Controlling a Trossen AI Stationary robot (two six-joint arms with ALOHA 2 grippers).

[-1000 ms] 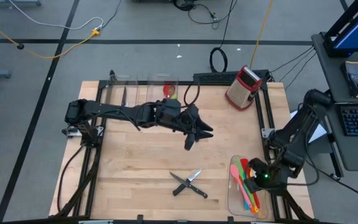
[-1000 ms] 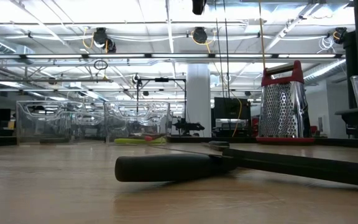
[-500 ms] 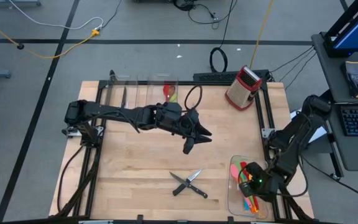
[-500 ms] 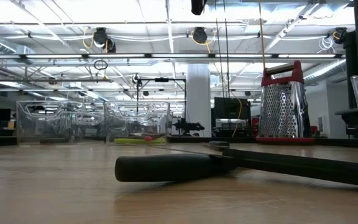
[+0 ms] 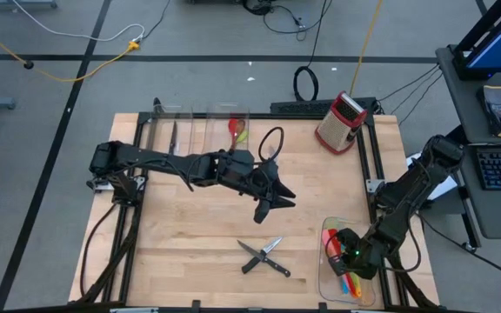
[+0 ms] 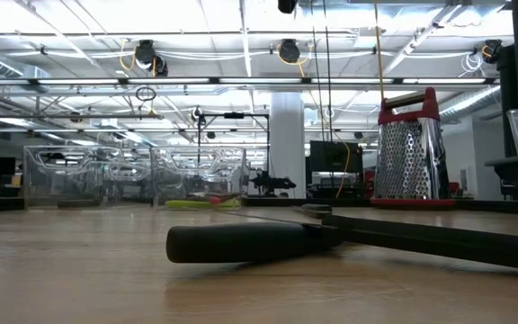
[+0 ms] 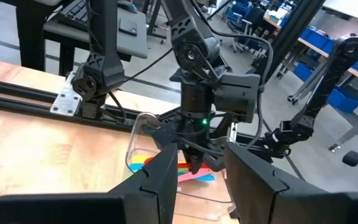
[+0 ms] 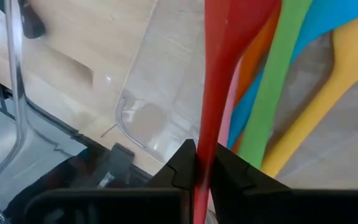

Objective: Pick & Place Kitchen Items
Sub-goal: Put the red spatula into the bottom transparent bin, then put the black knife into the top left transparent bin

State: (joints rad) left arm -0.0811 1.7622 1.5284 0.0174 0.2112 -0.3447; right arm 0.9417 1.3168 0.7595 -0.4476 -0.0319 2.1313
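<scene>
You have a grey concrete floor (image 5: 50, 113) crossed by dark tape lines — long fluorescent ceiling lights (image 6: 106, 18), a white square pillar (image 6: 288, 144) behind.

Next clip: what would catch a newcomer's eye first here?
The right gripper, down in the clear bin at the table's near right corner, is shut on a red utensil among bright spoons and spatulas. Two crossed knives lie on the bare wood near the front edge, with the left gripper hovering well behind them. A red grater stands at the far right.
</scene>
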